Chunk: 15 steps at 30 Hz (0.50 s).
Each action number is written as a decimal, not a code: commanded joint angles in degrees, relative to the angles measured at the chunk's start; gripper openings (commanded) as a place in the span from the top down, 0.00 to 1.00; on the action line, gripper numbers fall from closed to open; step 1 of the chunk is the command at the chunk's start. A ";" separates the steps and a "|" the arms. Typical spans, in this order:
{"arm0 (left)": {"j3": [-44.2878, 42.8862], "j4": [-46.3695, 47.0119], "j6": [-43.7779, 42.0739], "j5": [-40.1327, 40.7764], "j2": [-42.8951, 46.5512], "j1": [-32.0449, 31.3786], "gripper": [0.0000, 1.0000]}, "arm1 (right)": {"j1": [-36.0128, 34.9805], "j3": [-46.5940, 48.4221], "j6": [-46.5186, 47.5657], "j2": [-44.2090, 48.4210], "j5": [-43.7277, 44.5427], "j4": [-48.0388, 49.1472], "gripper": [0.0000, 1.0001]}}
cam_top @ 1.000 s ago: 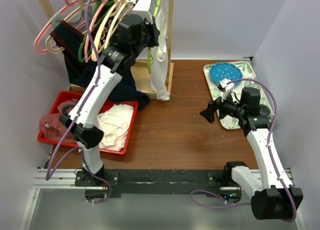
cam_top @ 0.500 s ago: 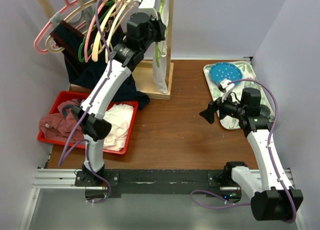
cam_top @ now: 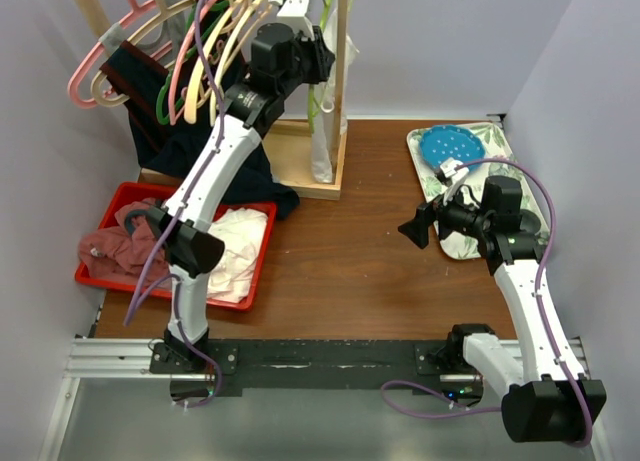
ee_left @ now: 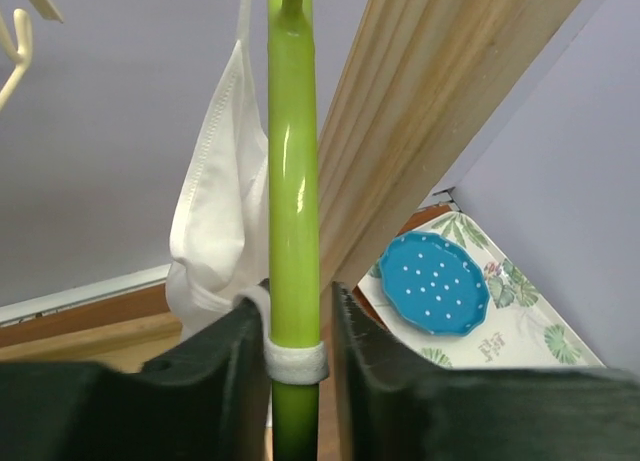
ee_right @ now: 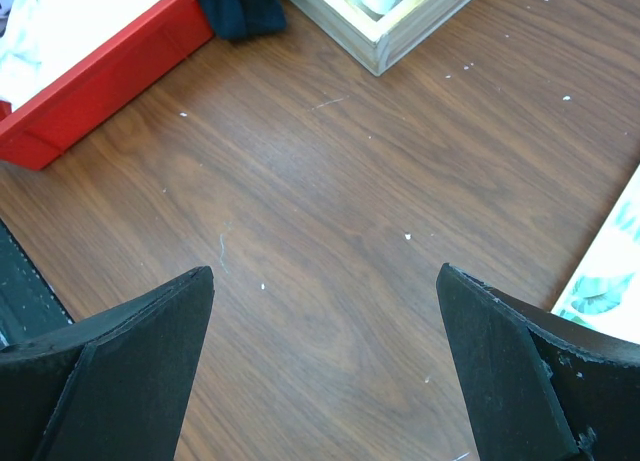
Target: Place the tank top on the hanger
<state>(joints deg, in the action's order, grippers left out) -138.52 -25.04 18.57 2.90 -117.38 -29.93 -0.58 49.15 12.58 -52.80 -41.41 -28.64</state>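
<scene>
Both jaws of the left gripper [ee_left: 295, 331] clamp the hanger [ee_left: 292, 181], tank top [ee_left: 215, 221] draped just beside it; hooking it onto the rack looks next. Right gripper [ee_right: 325, 361] gapes wide, empty.

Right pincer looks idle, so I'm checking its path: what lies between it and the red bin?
Only bare wooden table between the right pincer and the red bin, per the right wrist view.

No text, label or number seems readable on anything here.
</scene>
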 commanded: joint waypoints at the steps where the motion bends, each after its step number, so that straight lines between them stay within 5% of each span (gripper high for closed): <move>1: 0.26 -0.45 -0.20 -2.54 5.31 0.49 0.59 | 0.32 -0.54 -0.54 0.76 -0.69 1.13 0.01; 15: 8.08 -3.88 -0.28 -1.58 20.61 1.02 0.31 | 2.34 -0.72 -0.01 1.47 0.01 1.13 0.01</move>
<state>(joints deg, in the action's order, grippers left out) -132.16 -28.88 18.87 1.67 -102.00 -29.58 0.21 48.97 12.62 -52.49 -41.41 -28.64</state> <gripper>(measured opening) 0.670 0.986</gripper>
